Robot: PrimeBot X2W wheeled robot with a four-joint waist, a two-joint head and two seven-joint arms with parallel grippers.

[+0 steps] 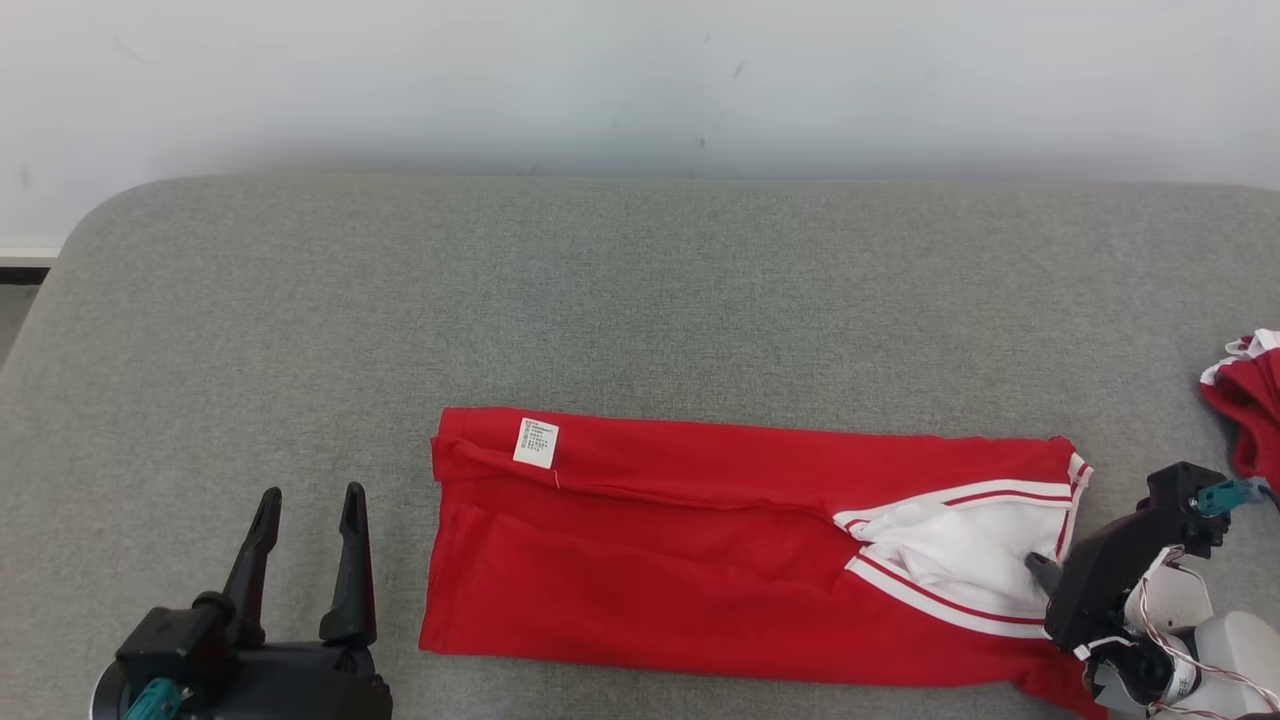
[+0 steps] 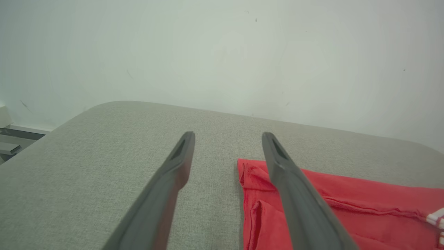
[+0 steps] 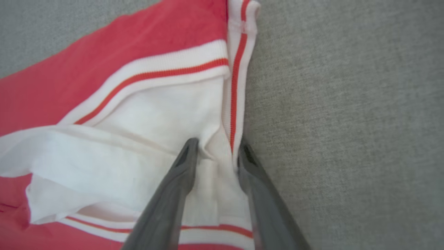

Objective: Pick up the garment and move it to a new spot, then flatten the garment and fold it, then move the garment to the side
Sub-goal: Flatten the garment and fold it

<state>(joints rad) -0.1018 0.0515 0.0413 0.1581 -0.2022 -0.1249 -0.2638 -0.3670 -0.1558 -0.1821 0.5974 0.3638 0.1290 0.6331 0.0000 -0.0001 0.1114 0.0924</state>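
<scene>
fingers (image 1: pixel 350 560): long, dark grey | wrist housing (image 1: pixel 1110 580): black | connector (image 1: pixel 1222 495): teal | forearm (image 1: pixel 1238 650): pale

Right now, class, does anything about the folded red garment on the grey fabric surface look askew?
Yes. The red garment with white striped trim lies as a tidy strip, but the white panel at its right end is rumpled and gaping, with the right gripper astride its edge. A white label shows outside.

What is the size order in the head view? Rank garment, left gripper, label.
1. garment
2. left gripper, though it sits nearer the camera, which enlarges it
3. label
</scene>
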